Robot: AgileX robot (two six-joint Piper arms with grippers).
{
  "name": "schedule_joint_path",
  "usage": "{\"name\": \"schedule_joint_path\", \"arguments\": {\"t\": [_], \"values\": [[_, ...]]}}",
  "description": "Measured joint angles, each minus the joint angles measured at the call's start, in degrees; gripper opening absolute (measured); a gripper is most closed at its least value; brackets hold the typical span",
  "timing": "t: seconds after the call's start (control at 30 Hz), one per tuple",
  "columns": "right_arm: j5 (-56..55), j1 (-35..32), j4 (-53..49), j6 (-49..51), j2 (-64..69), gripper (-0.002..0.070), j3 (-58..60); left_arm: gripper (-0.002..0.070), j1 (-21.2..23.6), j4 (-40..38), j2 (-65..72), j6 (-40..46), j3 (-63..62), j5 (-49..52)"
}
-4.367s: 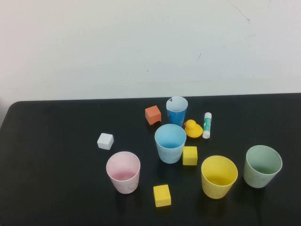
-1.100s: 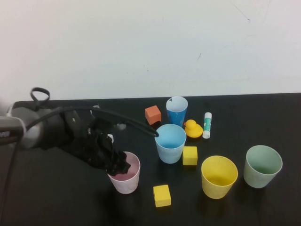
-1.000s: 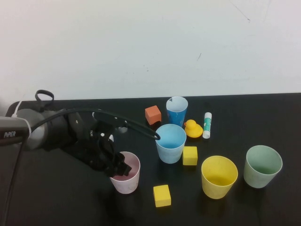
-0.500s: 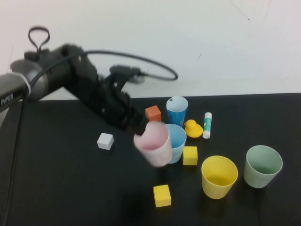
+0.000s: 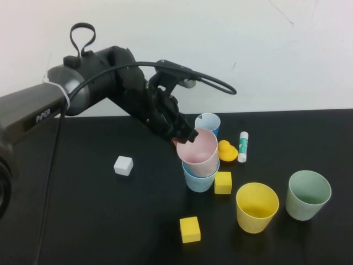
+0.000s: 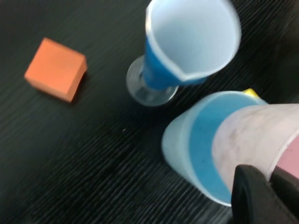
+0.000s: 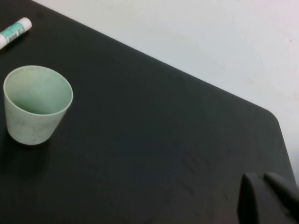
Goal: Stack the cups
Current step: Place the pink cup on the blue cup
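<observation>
One pink tapered plastic tumbler [image 5: 198, 153] is sitting tilted inside the light blue plastic tumbler [image 5: 199, 180] mid-bench, the left gripper [image 5: 185, 134] pinching its far-left rim; the right gripper [image 7: 268, 198] is hovering over the bench's right edge.

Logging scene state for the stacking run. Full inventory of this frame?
pink plastic tumbler: 1, nested in the blue tumbler, centre
light blue plastic tumbler: 1, centre
yellow plastic tumbler: 1, front right
pale green plastic tumbler: 1, right
small dark blue cup: 1, white inside, behind stack
yellow foam cubes: 2, beside stack; front
orange foam cube: 1, near dark blue cup
white cube: 1, left
yellow rubber duck: 1
glue stick: 1
left end effector: shut on pink tumbler's rim
right end effector: parked right, near table edge
</observation>
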Motion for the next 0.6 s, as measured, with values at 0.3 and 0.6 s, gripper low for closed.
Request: {"name": "schedule_joint_path", "arguments": {"t": [0.3, 0.6], "values": [[0.0, 0.0, 0.0, 0.0, 0.0, -0.0003, 0.0, 0.0032, 0.0, 2.1, 1.2, -1.3, 0.0, -3.3], [0.8, 3.1, 7.5, -6.1, 0.1, -0.0003, -0.9, 0.0233, 0.0, 3.4, 0.9, -3.3, -3.0, -2.8]]}}
